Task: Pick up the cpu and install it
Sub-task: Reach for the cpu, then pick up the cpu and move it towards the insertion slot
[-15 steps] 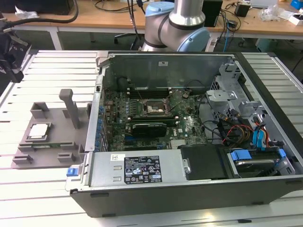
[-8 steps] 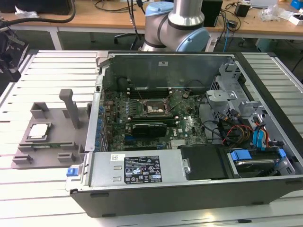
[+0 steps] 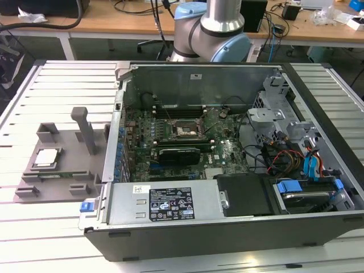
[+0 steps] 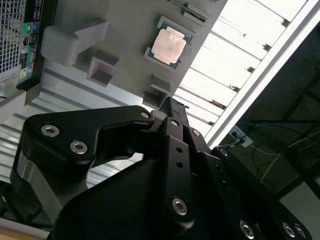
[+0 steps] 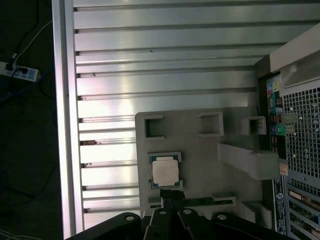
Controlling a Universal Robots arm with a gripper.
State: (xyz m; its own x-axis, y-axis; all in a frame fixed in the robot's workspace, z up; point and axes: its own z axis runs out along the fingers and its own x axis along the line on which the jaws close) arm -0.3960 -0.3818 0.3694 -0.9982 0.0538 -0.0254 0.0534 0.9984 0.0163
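Black claw (image 5: 172, 194), closed on nothing, hangs over the cpu (image 5: 165, 171) on the grey tray (image 5: 200, 160).

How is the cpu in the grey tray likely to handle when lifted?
The cpu looks like a thin, flat square with a metal top, so it is probably stiff and light. Its smooth, shiny top may be slippery. It lies flat on the grey tray, so it seems unlikely to roll or tip.

The cpu (image 3: 46, 157) is lying on the tray (image 3: 65, 142), which is sitting on the slatted table (image 3: 57, 79) just beside the open computer case (image 3: 187, 79), at the exterior view's left; the arm (image 3: 219, 28) is standing behind the case.
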